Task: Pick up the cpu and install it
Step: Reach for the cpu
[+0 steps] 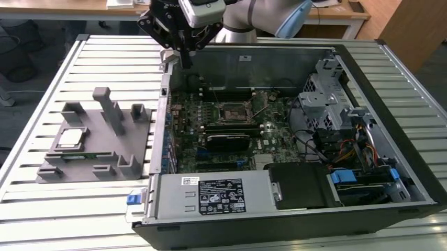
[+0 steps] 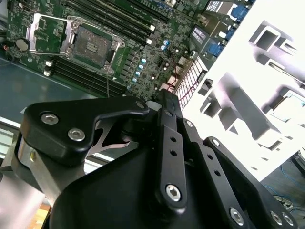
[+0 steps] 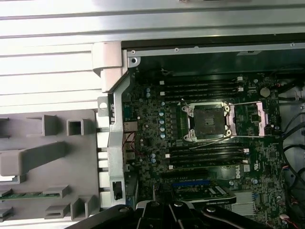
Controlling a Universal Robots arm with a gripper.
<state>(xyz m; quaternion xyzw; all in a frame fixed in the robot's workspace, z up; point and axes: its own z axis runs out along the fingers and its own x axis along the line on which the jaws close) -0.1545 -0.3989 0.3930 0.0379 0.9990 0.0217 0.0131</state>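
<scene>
On the slatted metal table [image 1: 70,209] the cpu [image 1: 71,138] lies untouched in its gray holder [image 1: 91,170] beside the open computer case [image 1: 279,230], so with my gripper [image 1: 187,64] pinched together on nothing above the case's far corner and the socket [image 1: 233,111] bare, I judge pickup and install both undone.

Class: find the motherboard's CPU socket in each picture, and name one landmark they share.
Exterior view: CPU socket mid-motherboard, inside the open case.
Second wrist view: socket between memory slot rows.
First wrist view: socket between the same rows.
Shared landmark: grey parts holder beside the case.
</scene>
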